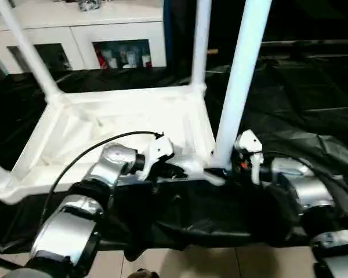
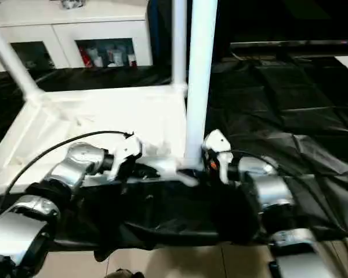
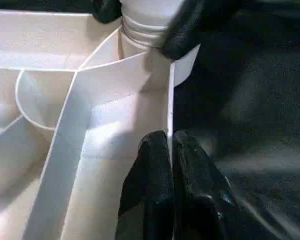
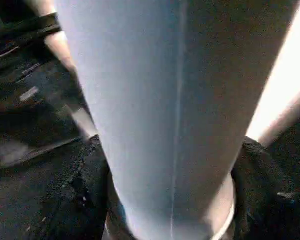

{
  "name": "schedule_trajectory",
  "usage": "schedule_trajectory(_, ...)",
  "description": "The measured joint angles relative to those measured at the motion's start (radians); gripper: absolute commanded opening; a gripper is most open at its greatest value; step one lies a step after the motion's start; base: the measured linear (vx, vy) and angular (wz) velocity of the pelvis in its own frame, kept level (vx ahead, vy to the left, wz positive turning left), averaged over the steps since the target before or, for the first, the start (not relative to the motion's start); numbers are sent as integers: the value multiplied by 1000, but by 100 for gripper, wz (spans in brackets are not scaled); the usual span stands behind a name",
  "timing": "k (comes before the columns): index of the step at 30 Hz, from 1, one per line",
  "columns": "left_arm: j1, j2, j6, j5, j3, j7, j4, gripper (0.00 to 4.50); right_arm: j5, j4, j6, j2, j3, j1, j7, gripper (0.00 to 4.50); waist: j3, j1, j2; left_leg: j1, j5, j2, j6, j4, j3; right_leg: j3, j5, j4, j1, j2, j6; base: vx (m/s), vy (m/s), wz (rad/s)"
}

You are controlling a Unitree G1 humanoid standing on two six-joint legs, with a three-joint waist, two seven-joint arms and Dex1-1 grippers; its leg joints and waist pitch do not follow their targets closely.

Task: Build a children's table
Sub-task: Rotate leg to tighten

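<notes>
Tabletop [image 1: 122, 124] lay upside down on the black-draped table [image 1: 301, 98], centre-left of the frame, four legs up. Left end effector [image 3: 169, 150] was pressed together, pinching the tabletop's near rim wall just beside the corner socket [image 3: 145, 35]. Right end effector [image 4: 172, 200] sat spread around the base of the near-right leg [image 1: 240, 81], a black finger on each side; firm contact couldn't be confirmed. Judged best: keep the rim pinned, hold the leg vertical, and push and twist straight down into the socket without racking it. No readable writing or brands anywhere.
</notes>
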Motion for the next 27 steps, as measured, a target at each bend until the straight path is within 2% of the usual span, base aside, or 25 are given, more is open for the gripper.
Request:
schedule_trajectory(6,-51,-90,64,21,9,211,54,0,-13,38,1,105,-79,-21,-340,270,-1,-7,1,1,0,-1,0,1,0,2,0,-1,1,0,0,0,0,0)
schedule_trajectory(12,-68,-125,93,21,21,294,78,0,-53,59,-5,172,-96,-41,-529,270,-4,-12,5,3,0,-1,0,-1,0,1,0,-2,4,0,0,0,0,0)
schedule_trajectory(13,-68,-125,92,21,21,295,79,0,-56,61,-11,174,-96,-41,-533,305,-4,-14,5,4,0,-1,0,-1,0,1,0,-2,4,0,1,0,0,0)
schedule_trajectory(19,-68,-118,79,22,21,279,80,0,-46,65,-46,170,-97,-34,-488,384,-3,-19,4,3,0,-2,0,-1,0,1,0,-3,4,0,1,0,0,0)
schedule_trajectory(22,-65,-104,70,17,22,233,77,0,-39,50,-53,127,-85,-19,-363,384,-3,-17,4,2,0,-2,0,-3,0,1,0,-3,3,0,1,0,0,0)
schedule_trajectory(27,-35,-40,30,2,19,75,48,0,-26,14,-51,14,-18,-3,-77,384,-3,-9,5,1,0,1,0,-6,-1,-2,-1,-1,0,1,1,0,0,0)
